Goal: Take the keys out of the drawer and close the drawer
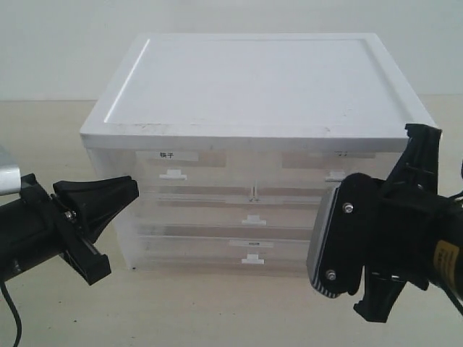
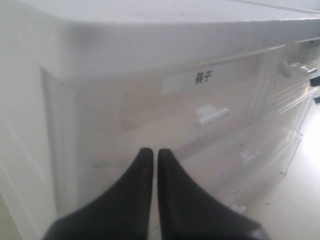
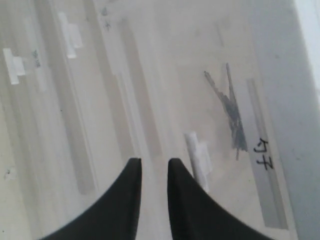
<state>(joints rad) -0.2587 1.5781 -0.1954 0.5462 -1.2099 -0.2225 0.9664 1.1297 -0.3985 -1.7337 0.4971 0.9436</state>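
Observation:
The drawer [image 1: 329, 165] is the top right half-width one of a white cabinet [image 1: 253, 79]. It sits pushed in, with a pale label [image 3: 264, 156] and a white tab handle [image 3: 198, 156]. A dim grey shape [image 3: 231, 107] shows through the front of the drawer [image 3: 220, 75]; I cannot tell whether it is the keys. My right gripper [image 3: 154, 163] hovers close in front of that handle, slightly to its side, open by a narrow gap with nothing between the fingers. My left gripper [image 1: 132, 189] is shut and empty by the cabinet's front left corner [image 2: 55, 80].
Beside the task's drawer is the top left half-width drawer with a bold dark label [image 2: 203, 77] and its own tab handle [image 2: 211, 115]. Two full-width drawers [image 1: 249, 217] lie below. The right arm's camera block [image 1: 331, 242] covers the cabinet's lower right front.

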